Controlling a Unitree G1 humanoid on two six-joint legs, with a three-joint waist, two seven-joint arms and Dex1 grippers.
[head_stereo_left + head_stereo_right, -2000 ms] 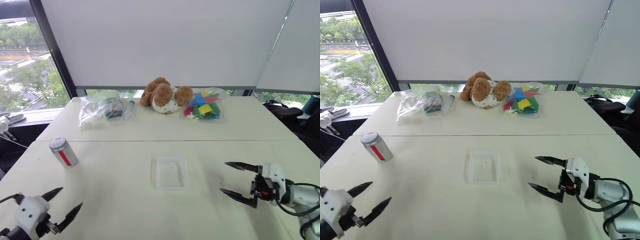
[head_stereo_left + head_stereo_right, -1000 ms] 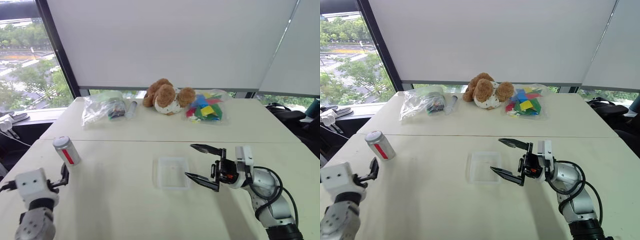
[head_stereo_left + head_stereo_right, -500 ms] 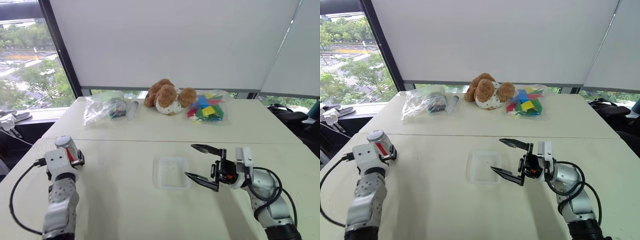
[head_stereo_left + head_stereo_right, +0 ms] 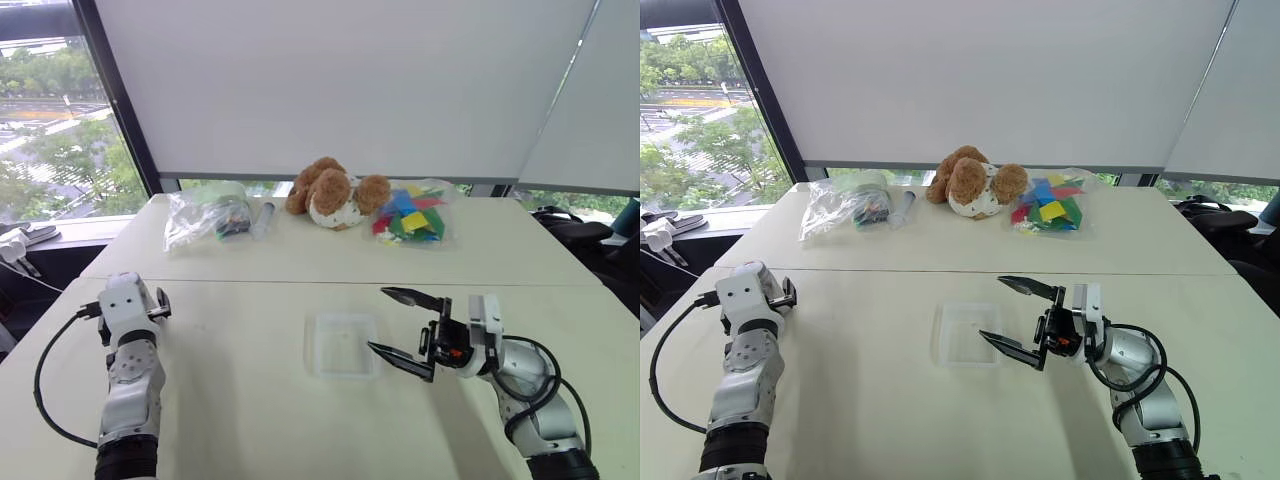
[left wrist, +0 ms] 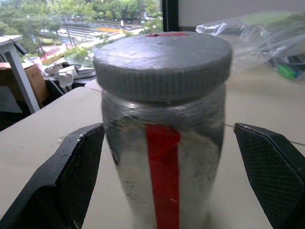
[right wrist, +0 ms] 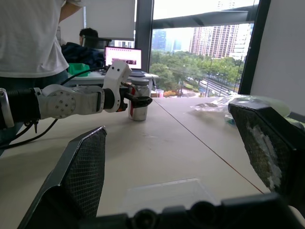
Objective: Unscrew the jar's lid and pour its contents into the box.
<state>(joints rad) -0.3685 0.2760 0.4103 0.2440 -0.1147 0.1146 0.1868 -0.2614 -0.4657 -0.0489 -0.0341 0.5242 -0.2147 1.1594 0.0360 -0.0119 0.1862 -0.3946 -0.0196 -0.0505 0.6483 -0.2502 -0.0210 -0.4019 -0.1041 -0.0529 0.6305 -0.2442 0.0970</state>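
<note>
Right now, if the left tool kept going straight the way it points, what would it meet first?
The jar. It stands upright between the left tool's open fingers, lid still on, straight ahead in the wrist view. Whether the fingers already touch it is unclear.

Head pair overlooks table; wrist cams level.
</note>
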